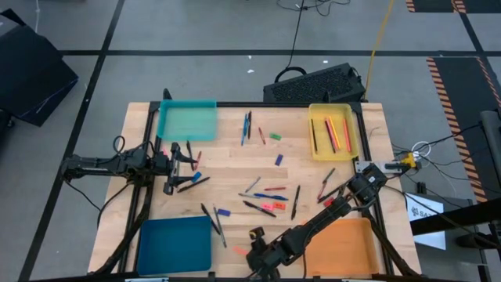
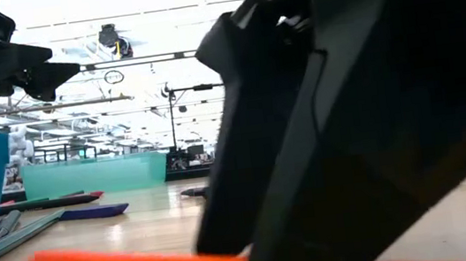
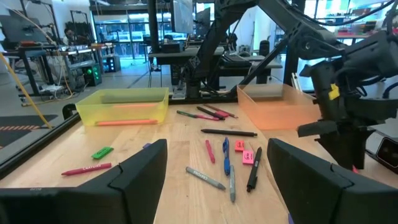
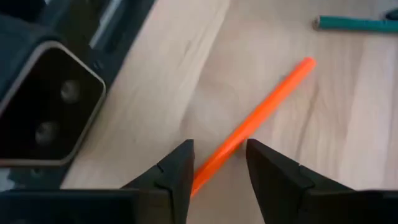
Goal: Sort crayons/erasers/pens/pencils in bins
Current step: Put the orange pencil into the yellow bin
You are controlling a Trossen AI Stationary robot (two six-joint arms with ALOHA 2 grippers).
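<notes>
Bins sit at the four corners of my table [image 1: 235, 160]: on the left the teal bin [image 1: 187, 121] at the far edge and the dark blue bin [image 1: 174, 244] at the near edge, and I see nothing in either. On the right, the yellow bin [image 1: 333, 130] holds several pencils, orange and red among them, while the orange bin [image 1: 340, 247] looks bare, partly under my right arm. Loose pens, pencils, crayons and erasers lie scattered across the middle of the wood between them. My left gripper [image 1: 193, 162] hovers with fingers spread wide, holding nothing, just in front of the teal bin, with a few pens [image 1: 188, 185] near it. My right gripper [image 4: 217, 163] is down at the near edge between the blue and orange bins, fingers parted and straddling an orange pencil [image 4: 261, 117] that lies flat on the wood; the pencil passes between the fingertips, and I cannot see them pressing it.
</notes>
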